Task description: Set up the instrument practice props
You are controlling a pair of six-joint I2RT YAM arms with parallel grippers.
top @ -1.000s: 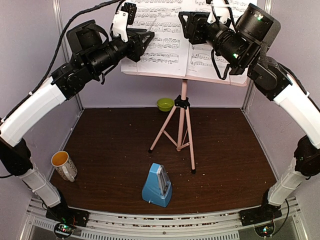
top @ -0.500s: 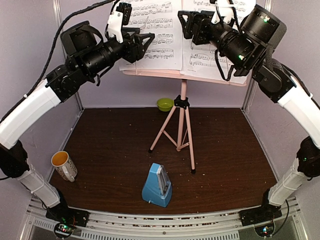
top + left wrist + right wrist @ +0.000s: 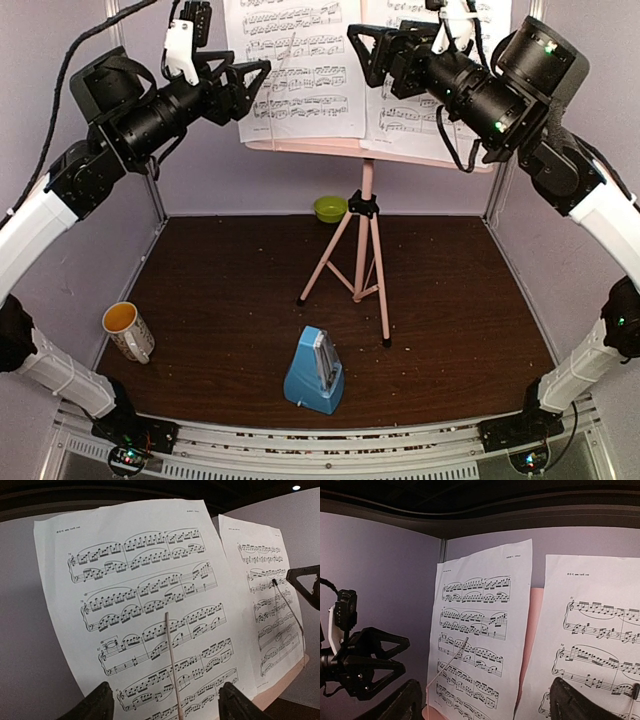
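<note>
The left arm is pulling away from the music. The left gripper (image 3: 252,90) is swinging toward the upper left of the top view and the right gripper (image 3: 356,55) is staying nearly in place, and both pairs of jaws are spreading wider than before.

A dark brown wooden tabletop (image 3: 220,290) is filling the lower frame. Near its front edge a small blue pyramid metronome (image 3: 315,372) is standing upright, and a white mug with an orange inside (image 3: 128,330) is sitting at lower left. Behind them a pink tripod music stand (image 3: 365,250) is rising at centre. A small lime-green bowl (image 3: 330,208) is sitting beside it at the back, under pale lilac walls (image 3: 250,185).

Two white printed sheet-music pages, left (image 3: 300,60) and right (image 3: 400,115), are leaning side by side on the stand's ledge at the top of the frame. The left gripper's fingers (image 3: 102,704) are standing wide and holding nothing, just off the left page's edge. The right gripper's fingers (image 3: 402,700) are gaping equally wide and empty, in front of both pages and touching neither.
</note>
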